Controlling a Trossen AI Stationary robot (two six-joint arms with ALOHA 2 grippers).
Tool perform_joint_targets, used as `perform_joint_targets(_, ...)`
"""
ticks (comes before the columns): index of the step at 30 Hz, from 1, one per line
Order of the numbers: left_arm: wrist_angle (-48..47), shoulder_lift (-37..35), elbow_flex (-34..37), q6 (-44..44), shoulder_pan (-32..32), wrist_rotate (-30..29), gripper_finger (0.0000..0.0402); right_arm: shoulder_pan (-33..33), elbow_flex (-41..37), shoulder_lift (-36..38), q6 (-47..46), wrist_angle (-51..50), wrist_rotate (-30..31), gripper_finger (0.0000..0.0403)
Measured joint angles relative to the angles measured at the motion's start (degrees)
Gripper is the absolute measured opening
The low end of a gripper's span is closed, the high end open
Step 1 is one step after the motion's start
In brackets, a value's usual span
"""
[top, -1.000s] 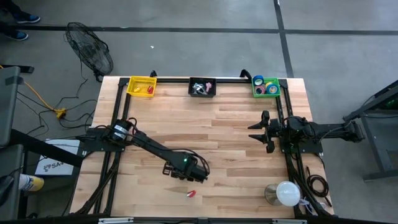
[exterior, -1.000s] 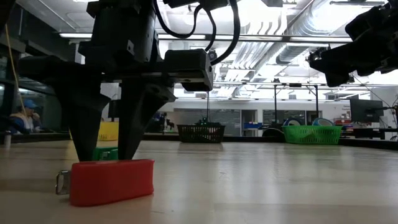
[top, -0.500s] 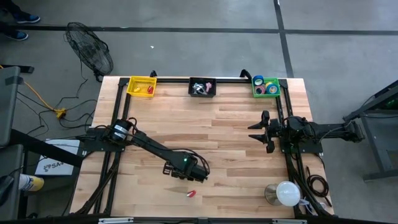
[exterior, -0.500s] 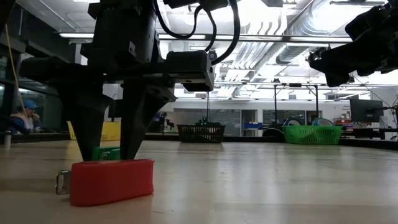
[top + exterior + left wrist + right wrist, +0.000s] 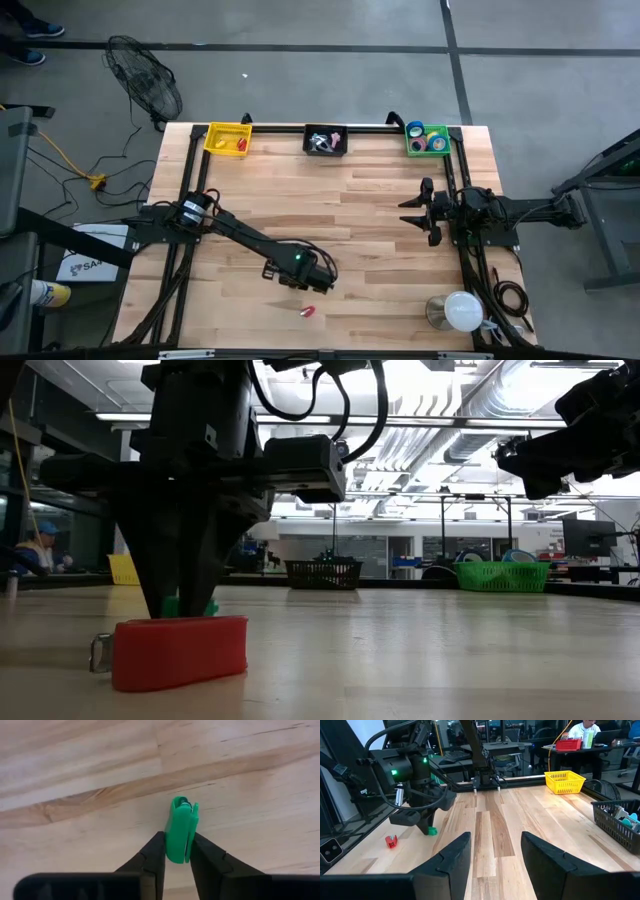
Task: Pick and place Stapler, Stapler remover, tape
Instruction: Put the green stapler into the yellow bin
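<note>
Left gripper [image 5: 297, 283], seen from above, works toward the table's six o'clock edge. Its wrist view shows fingers [image 5: 152, 857] clamped on the small green plastic staple remover [image 5: 179, 836] on the wood: light, stiff, slippery, best pinched across flat sides. Right gripper [image 5: 415, 212] idles open at three o'clock.

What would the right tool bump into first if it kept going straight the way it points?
Probably the left arm's tool, pinching a small green piece across the table. Bare wood lies between, though depth is hard to judge.
</note>
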State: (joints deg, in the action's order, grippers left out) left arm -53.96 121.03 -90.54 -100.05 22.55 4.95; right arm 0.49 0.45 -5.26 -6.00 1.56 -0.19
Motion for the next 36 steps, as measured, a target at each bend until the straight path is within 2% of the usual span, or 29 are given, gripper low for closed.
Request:
perform_joint_targets(8, -1.6, -0.1, -0.1, 4.2, 0.0, -2.9, 0.0063, 0.0, 0.0, 0.0, 0.0, 0.0, 0.0, 0.0165)
perform_joint_targets(17, -14.1, -0.6, 0.0, 5.6, -3.3, -4.8, 0.0065, 0.0, 0.0, 0.0, 0.0, 0.0, 0.0, 0.0165)
perform_joint_targets(29, -35.4, -5.1, 0.0, 14.9, -15.7, -18.0, 0.0065, 0.0, 0.0, 0.0, 0.0, 0.0, 0.0, 0.0165)
perform_joint_targets(36, -36.2, -7.8, 0.4, 24.1, -26.5, -28.7, 0.0065, 0.0, 0.0, 0.0, 0.0, 0.0, 0.0, 0.0165)
